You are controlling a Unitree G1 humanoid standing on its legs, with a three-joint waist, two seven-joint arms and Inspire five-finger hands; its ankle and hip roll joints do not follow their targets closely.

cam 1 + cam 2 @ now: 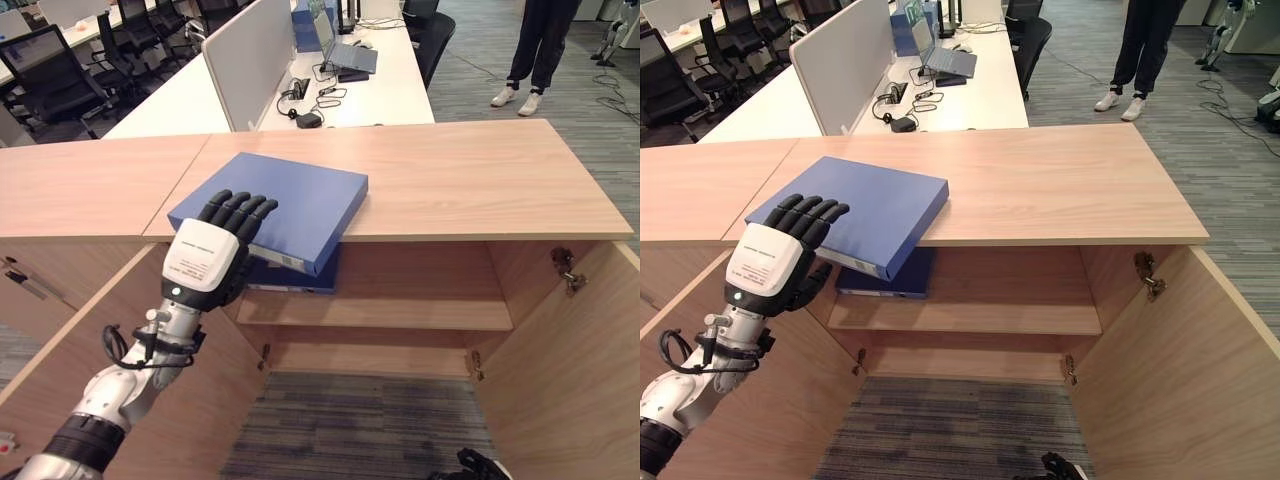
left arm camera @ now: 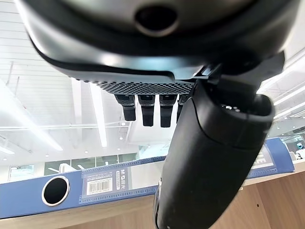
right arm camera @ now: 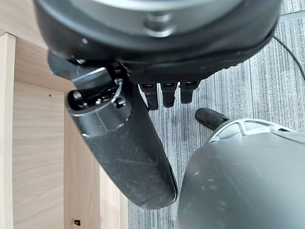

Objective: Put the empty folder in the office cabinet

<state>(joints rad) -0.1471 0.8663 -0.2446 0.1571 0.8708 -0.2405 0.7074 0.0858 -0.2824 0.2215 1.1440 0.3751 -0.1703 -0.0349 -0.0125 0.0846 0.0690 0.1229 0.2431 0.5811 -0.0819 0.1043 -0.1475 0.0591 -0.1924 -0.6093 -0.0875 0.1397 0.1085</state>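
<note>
Two blue folders show: one folder (image 1: 275, 205) lies flat on the cabinet top (image 1: 480, 175), its near corner jutting out past the front edge, and a second folder (image 1: 295, 275) lies on the upper of the two shelves (image 1: 400, 312) inside the open cabinet, right below the first. The left hand (image 1: 215, 250) holds its straight fingers (image 1: 240, 208) in the air by the front edge of the top folder, curled round nothing. In its own wrist view the right hand (image 3: 143, 71) hangs over grey carpet (image 3: 267, 81) beside one of the two open cabinet doors (image 3: 33, 143), fingers relaxed and empty.
</note>
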